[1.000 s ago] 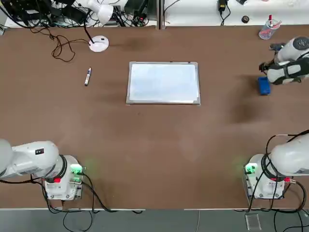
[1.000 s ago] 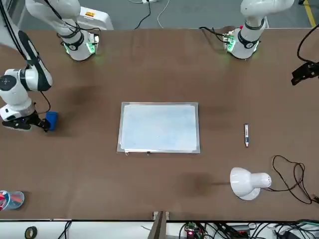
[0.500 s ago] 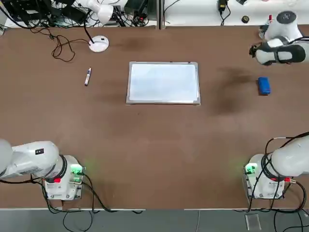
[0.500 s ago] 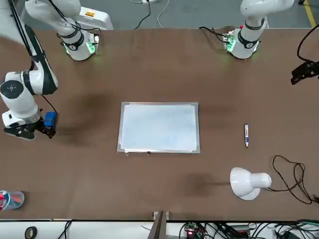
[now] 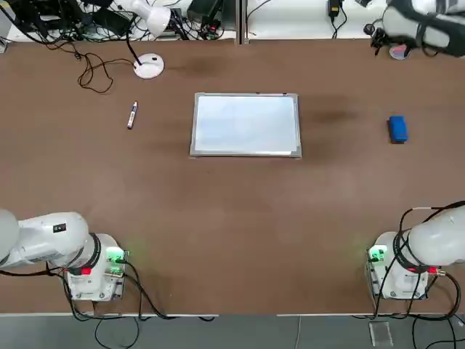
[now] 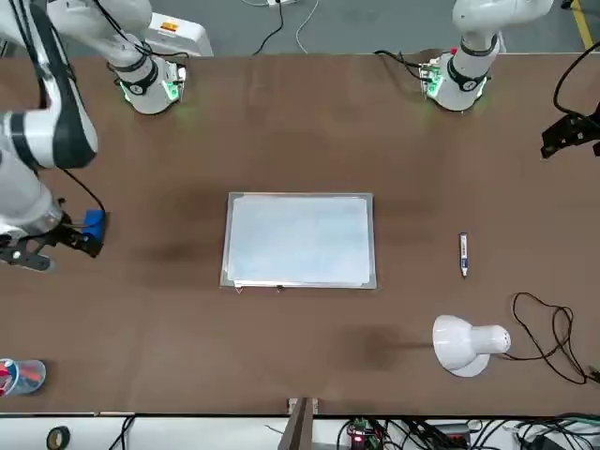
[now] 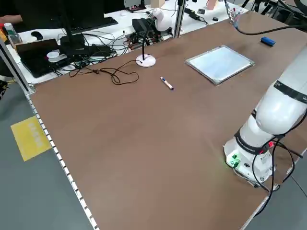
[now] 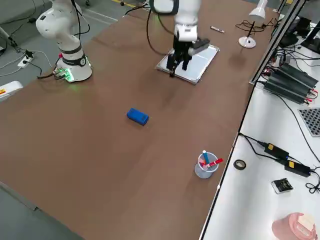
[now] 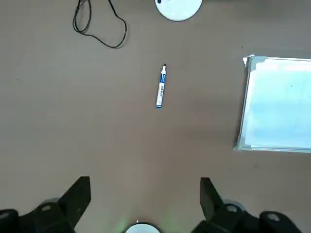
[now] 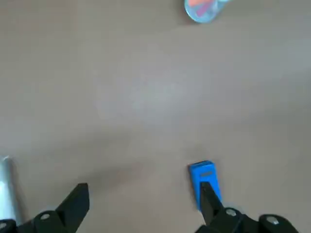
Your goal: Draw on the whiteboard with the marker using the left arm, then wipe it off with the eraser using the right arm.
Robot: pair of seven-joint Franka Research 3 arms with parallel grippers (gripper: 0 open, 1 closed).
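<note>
The whiteboard (image 5: 245,125) lies flat mid-table, its surface blank. Left of it rests the marker (image 5: 132,115), a slim white pen with a dark blue end, also visible as the marker (image 9: 161,92) in the left wrist view. My left gripper (image 9: 143,187) hangs high over the table, open and empty. The blue eraser (image 5: 397,129) lies alone on the right side of the table. My right gripper (image 10: 143,194) is raised well above it, open, holding nothing. The eraser (image 10: 204,180) shows partly behind one finger.
A clear cup of pens (image 8: 205,165) stands near the far right edge. A white desk lamp (image 6: 466,343) with a dark looping cable (image 5: 93,73) sits far left, beyond the marker. Both arm bases (image 5: 98,270) with green lights stand at the near edge.
My right arm has lifted and swung away from the eraser toward the far right corner; the eraser stays on the table. Left arm, marker and whiteboard are unmoved.
</note>
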